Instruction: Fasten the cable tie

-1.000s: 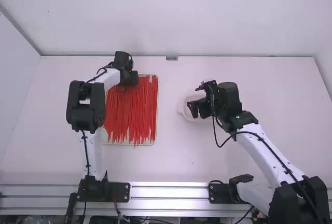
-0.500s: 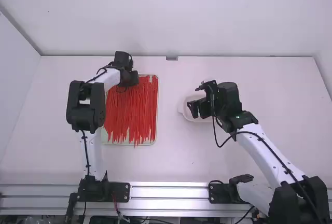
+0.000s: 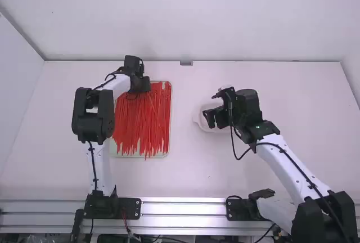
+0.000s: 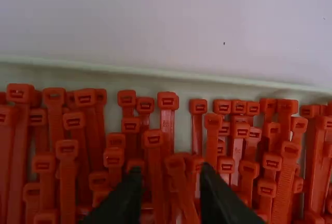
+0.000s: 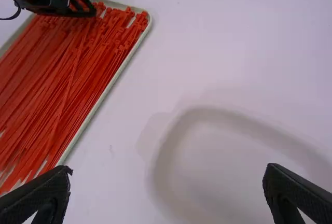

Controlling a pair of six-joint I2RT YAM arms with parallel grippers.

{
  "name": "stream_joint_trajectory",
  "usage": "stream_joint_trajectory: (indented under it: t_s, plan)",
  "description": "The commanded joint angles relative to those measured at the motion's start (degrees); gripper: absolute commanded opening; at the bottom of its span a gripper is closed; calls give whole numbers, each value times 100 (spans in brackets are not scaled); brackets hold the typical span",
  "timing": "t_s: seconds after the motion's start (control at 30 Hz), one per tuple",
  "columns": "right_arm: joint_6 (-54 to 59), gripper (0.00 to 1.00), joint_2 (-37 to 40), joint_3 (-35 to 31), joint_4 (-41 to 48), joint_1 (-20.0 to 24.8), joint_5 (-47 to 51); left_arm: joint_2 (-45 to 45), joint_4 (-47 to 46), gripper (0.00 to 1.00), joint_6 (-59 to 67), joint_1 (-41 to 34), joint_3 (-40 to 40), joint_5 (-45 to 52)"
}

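— White table (image 3: pixel 292 97), white walls behind: where does the work sit?

— On the table's left half. Red cable ties (image 3: pixel 143 122) lie heaped in a pale tray (image 4: pixel 155 76). Their long axes run from the tray's far edge to its near edge, slightly fanned, with the square heads bunched at the far edge.

— Which claw is on them?

— The left gripper (image 4: pixel 168 182), pointing down over the heads at the tray's far edge. Its fingers are parted a little and dip into the pile, straddling a few heads. No single tie can be made out pinched between them.

— And the other?

— The right gripper (image 3: pixel 216 115) hangs well apart, beyond the tray's right edge, over a shallow white dish (image 5: pixel 223 172) near the table's middle. Its fingers are spread wide, with nothing in them.

— What does the coming move turn on?

— As I read it, the ties lie straight beneath the left claw, head end against the far rim, so the left arm is much the nearer. Its finger gap runs across the ties' length, so closing would squeeze a tie from its sides just behind the head. The heads overlap, so taking only one looks like the hard part. Any tie lifted would trail its tail toward the tray's near edge.
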State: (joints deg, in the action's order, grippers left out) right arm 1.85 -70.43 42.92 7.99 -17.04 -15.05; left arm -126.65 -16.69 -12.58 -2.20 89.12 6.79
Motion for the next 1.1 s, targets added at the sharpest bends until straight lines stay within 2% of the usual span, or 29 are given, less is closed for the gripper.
stream_joint_trajectory:
  t_s: [0.0,0.1,0.5,1.07]
  plan:
    - [-7,99,-35,203,24,-26,-39,-35,-28,36,-7,-7,-44,-24]
    - [-9,99,-35,203,24,-26,-39,-35,-15,37,-7,-7,-44,-24]
    - [-9,99,-35,203,35,-26,-39,-35,44,26,-223,-15,-44,-17]
    - [-7,99,-35,203,37,-26,-39,-35,90,24,-306,-31,-50,127]
